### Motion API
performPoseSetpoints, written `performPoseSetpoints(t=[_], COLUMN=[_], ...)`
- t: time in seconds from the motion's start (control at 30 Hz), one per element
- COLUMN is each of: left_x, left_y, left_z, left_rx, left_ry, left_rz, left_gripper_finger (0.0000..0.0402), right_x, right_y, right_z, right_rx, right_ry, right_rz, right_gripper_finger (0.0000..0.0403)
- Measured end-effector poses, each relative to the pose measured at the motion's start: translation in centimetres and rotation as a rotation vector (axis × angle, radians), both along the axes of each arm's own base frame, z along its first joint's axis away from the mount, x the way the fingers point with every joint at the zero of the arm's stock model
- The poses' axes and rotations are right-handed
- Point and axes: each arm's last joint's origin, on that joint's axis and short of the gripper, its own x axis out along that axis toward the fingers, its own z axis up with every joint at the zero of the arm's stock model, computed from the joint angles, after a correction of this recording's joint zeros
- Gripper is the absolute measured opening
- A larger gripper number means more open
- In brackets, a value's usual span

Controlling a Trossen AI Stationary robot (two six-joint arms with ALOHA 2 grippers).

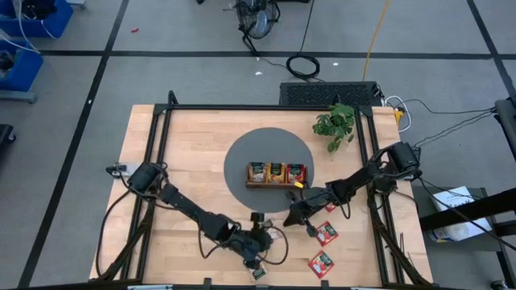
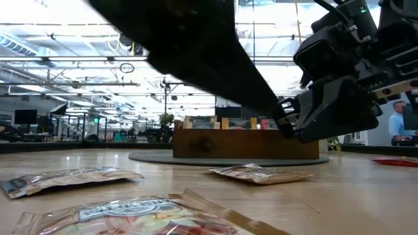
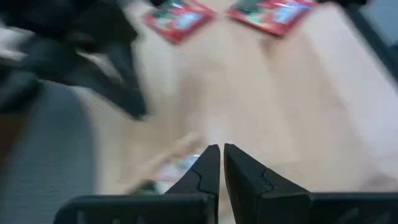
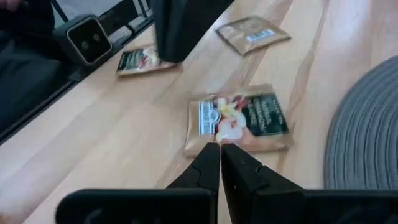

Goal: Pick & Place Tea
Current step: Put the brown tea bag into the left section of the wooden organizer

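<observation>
1. My right gripper is pinched to a narrow slit with nothing between the fingers, hovering just off the near rim of the grey mat, on the side away from the plant. My left gripper is just as narrow and empty, lower down by the table's front edge, well clear of the mat.
2. The wooden tray sits at the mat's centre with packets standing in all three compartments, so I judge a good part of the sorting done.
3. What is left lies loose on the wood outside the mat: three red packets beyond the mat's near right side, and several pale ones toward the front edge, one brown-gold packet among them.
4. The nearest tea packet lies flat right under my right fingertips, just beside the mat's rim, not yet gripped.
5. It is close to square, so it has hardly any long axis; its dark green label runs across my fingers' line, and its near edge faces my claw.
</observation>
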Motion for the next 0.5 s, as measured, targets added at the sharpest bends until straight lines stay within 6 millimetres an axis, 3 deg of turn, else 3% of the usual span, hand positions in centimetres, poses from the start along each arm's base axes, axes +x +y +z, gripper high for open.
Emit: performPoseSetpoints(t=[0.3, 0.5], left_x=[-0.1, 0.7], left_y=[0.1, 0.7], left_z=[-1.6, -3.0], left_rx=[-0.066, -0.142], left_ry=[0.098, 0.136], left_rz=[0.007, -0.041], left_gripper_finger=[0.003, 0.003], right_x=[2.1, 3.7], right_y=[0.5, 0.8], right_z=[1.4, 1.5], right_rx=[-0.085, -0.199], right_ry=[-0.116, -0.036], right_rz=[-0.005, -0.035], right_gripper_finger=[0.0016, 0.0002])
